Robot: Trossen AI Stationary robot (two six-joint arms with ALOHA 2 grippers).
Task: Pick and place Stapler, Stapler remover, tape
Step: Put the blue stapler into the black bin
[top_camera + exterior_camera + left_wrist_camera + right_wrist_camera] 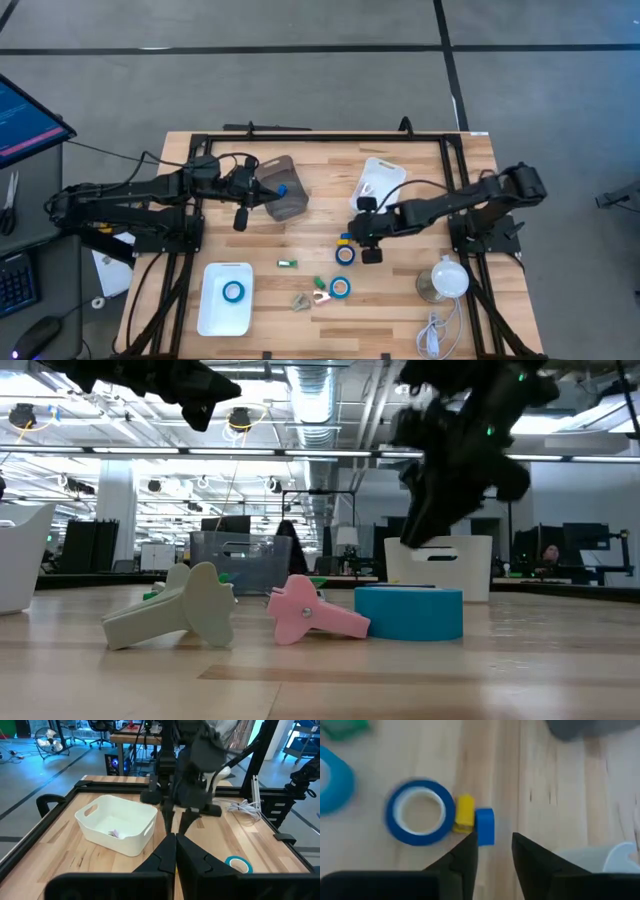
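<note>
A blue tape roll (420,813) lies flat on the table (345,254), with a small yellow stapler and a small blue one (475,823) right beside it. My right gripper (495,840) hangs open above the staplers (345,238), raised off the table in the low view (425,510), and touches nothing. A second roll (340,288) lies nearer the near edge, also in the low view (408,612). A third roll (233,291) lies in the white tray (212,318). Pink (310,610) and grey (180,610) staple removers lie on their sides. My left gripper (175,847) is shut, empty, by the grey bin (283,198).
A white bin (383,180) stands toward the far edge, beyond my right gripper. The grey bin holds a small blue thing (282,187). A green stapler (320,282), a small green piece (288,263), a white round lamp (447,278) and its cable (432,330) lie near.
</note>
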